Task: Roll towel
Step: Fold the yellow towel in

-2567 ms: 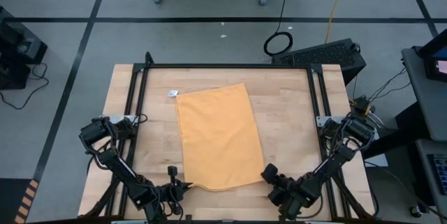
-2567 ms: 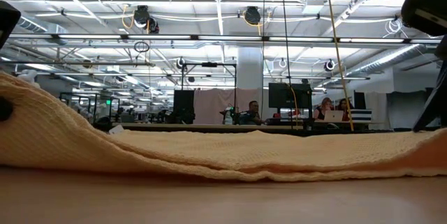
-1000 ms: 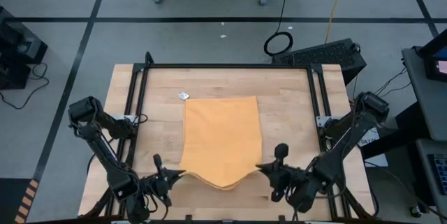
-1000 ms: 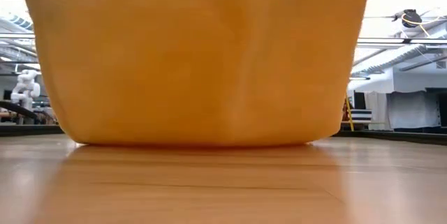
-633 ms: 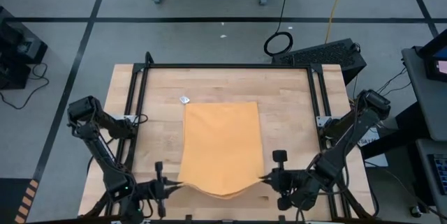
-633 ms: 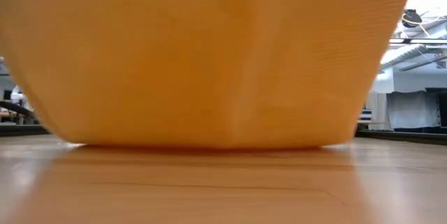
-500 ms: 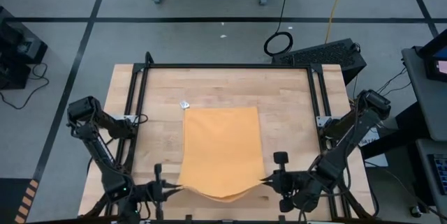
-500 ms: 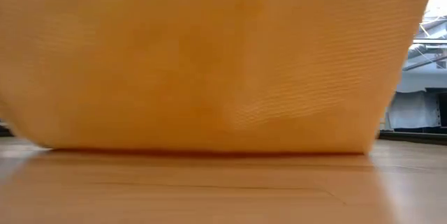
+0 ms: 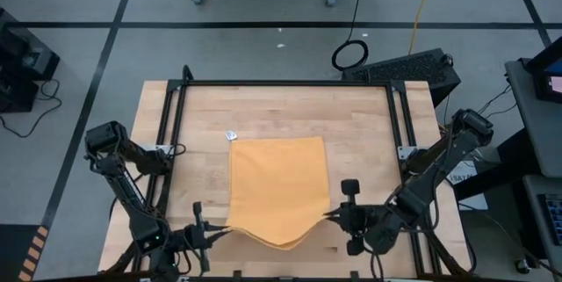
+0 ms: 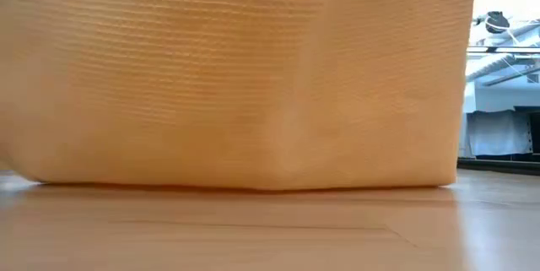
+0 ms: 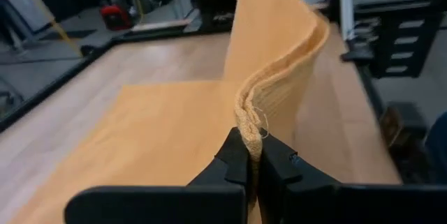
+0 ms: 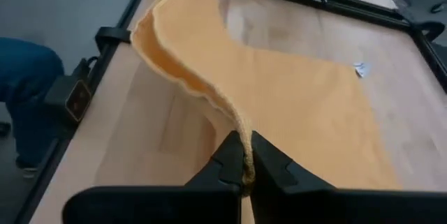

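The mustard-yellow towel (image 9: 277,185) lies lengthwise on the wooden table (image 9: 369,133). Its far part is flat on the wood, with a small white tag (image 9: 232,134) at the far left corner. Its near edge is raised and sags in the middle (image 9: 285,243). My left gripper (image 9: 213,232) is shut on the near left corner. My right gripper (image 9: 332,219) is shut on the near right corner. In the low view the hanging towel (image 10: 245,77) fills nearly the whole picture and reaches down to the tabletop. My left gripper pinches the towel's near left corner (image 11: 250,123) between its two fingers, where several layers of edge show. The fingers come nearly level from the table's near left. The corner stands lifted above the table and the cloth runs down to the flat part. My right gripper pinches the towel's near right corner (image 12: 239,123) at its edge between the two fingers, slanting down from the near right. One layer or several, I cannot tell. The corner is lifted clear and the edge sags away toward the other gripper.
A black frame rail (image 9: 285,83) runs round the tabletop. Bare wood lies beyond the towel's far edge and on both sides. A black box (image 9: 413,67) stands off the far right corner. A person's blue-clad leg (image 12: 28,77) shows beside the table in the right wrist view.
The right gripper has shut on its corner, and both grippers have lifted the near corners. The towel's flat part has slid toward the near edge, its far edge and tag coming along. The hanging cloth has come closer to the low camera.
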{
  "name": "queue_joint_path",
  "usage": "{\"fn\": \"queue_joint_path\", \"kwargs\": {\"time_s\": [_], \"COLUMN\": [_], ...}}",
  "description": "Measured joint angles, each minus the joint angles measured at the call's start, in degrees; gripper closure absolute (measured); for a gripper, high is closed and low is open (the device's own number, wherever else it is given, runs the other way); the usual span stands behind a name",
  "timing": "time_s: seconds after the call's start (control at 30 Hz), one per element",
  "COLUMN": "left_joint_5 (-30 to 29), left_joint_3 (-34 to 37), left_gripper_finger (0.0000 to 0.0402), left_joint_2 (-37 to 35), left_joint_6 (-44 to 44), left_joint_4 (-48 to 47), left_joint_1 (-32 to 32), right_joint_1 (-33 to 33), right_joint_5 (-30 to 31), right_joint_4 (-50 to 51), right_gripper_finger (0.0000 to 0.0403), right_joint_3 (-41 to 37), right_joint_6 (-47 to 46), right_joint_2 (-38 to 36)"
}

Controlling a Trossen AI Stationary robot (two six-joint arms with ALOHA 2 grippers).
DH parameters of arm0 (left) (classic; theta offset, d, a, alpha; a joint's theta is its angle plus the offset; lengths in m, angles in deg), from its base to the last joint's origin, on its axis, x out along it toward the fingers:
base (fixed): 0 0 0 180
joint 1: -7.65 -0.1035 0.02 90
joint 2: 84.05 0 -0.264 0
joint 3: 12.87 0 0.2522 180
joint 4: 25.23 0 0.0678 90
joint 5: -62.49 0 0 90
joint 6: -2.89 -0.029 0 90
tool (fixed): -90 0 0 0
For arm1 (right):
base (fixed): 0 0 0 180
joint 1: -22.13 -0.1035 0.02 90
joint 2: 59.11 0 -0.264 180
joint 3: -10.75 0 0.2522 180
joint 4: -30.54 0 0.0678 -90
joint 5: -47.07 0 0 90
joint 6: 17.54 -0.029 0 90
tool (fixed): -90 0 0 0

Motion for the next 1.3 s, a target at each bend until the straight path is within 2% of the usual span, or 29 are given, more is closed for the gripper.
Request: {"fn": "queue_joint_path", "kwargs": {"time_s": [0.13,0.2,0.3,0.43,0.57,0.7,0.87,1.0,1.3], "left_joint_5": [2.91,5.07,7.85,13.14,13.11,11.46,7.37,4.88,2.79], "left_joint_3": [0.03,0.57,0.81,0.83,0.86,0.87,0.88,0.9,2.15], "left_gripper_finger": [0.0393,0.0393,0.0393,0.0393,0.0393,0.0393,0.0393,0.0393,0.0393], "left_joint_2": [0.0,0.02,0.02,0.02,0.02,0.02,0.02,0.02,0.02], "left_joint_6": [12.02,14.83,13.93,7.5,2.71,3.1,11.46,20.49,23.41], "left_joint_4": [-8.84,-9.37,-6.59,-0.42,1.01,-3.9,-16.88,-26.05,-30.41], "left_joint_1": [-0.24,0.01,1.47,2.79,2.72,0.73,-1.65,-3.39,-6.43], "right_joint_1": [1.28,1.13,0.21,-1.31,-1.04,1.21,3.99,5.83,6.03], "right_joint_5": [-4.36,-8.16,-13.4,-17.74,-16.36,-10.96,-9.1,-7.05,-6.11], "right_joint_4": [-0.35,-2.28,-7.66,-16.13,-20.97,-19.91,-18.97,-17.16,-13.81], "right_gripper_finger": [0.0402,0.0402,0.0402,0.0402,0.0402,0.0402,0.0402,0.0402,0.0402], "right_joint_3": [-1.68,-3.43,-6.23,-9.29,-11.18,-11.21,-11.21,-11.21,-11.21], "right_joint_6": [-3.1,-6.27,-9.87,-11.56,-11.18,-9.38,-3.2,-2.0,-4.01], "right_joint_2": [-0.41,-0.34,-0.29,-0.17,-0.17,-0.17,-0.17,-0.17,-0.17]}}
